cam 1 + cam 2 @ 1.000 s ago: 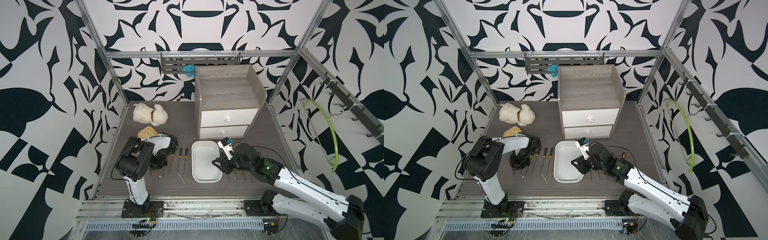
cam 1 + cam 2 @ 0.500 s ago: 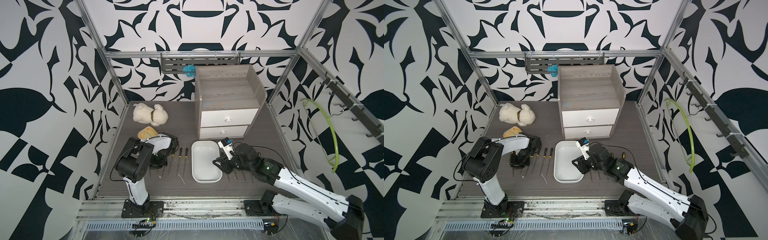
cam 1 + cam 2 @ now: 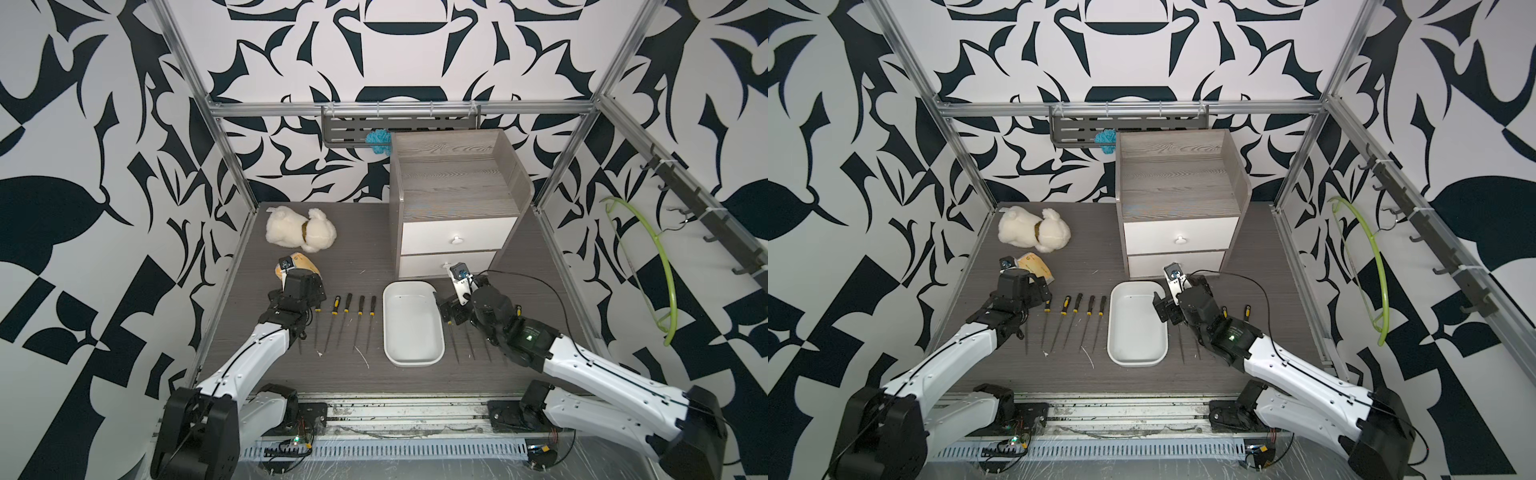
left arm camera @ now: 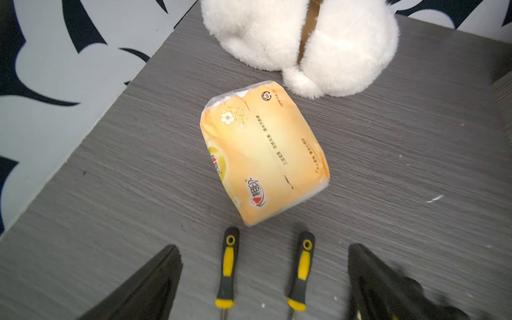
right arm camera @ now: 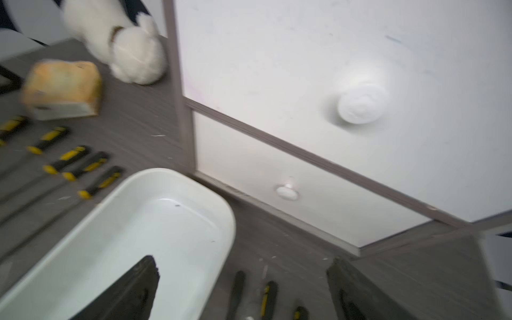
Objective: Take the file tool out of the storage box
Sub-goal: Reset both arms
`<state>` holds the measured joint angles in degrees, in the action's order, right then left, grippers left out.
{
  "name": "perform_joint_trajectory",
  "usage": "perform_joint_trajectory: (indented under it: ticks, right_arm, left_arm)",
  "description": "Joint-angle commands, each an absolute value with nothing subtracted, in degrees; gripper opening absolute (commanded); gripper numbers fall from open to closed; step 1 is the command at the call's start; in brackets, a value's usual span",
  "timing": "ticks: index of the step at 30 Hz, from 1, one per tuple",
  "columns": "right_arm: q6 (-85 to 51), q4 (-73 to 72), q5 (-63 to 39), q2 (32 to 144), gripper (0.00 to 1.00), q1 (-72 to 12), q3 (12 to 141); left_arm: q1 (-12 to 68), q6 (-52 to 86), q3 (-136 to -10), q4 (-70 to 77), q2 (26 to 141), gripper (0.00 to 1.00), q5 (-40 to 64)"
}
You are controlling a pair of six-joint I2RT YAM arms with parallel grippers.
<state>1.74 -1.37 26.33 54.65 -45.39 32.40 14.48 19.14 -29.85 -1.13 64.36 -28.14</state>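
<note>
The storage box is a shallow white tray in the middle of the table, and nothing lies in it. Several file tools with black-and-yellow handles lie side by side on the table to its left. More of them lie to its right. My left gripper hangs open over two of the left handles. My right gripper is open above the right-hand handles, with one finger over the tray's edge.
A yellow tissue packet and a white plush toy lie behind the left gripper. The grey cabinet with two white drawers stands just behind the tray. A green hoop hangs on the right wall.
Both grippers have spread their jaws wide. The left arm's elbow has swung down toward the table's front edge. The right arm has shifted slightly back and to the right.
</note>
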Motion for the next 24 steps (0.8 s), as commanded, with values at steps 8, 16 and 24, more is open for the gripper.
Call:
perform_joint_trajectory:
  ticks: [8,16,24]
  right_arm:
    - [1.8,-30.9,23.2,70.5,0.99,-10.7,22.6]
    - [2.9,-52.0,18.0,87.0,0.99,-9.0,20.2]
    - [0.0,-50.0,7.5,88.9,0.99,-3.5,21.0]
  left_arm:
    - [3.4,6.0,-24.3,38.5,81.0,0.99,-18.6]
    - [1.5,4.0,-22.4,49.1,88.4,0.99,-8.5]
    - [1.8,3.9,-21.9,50.2,88.7,0.99,-8.9]
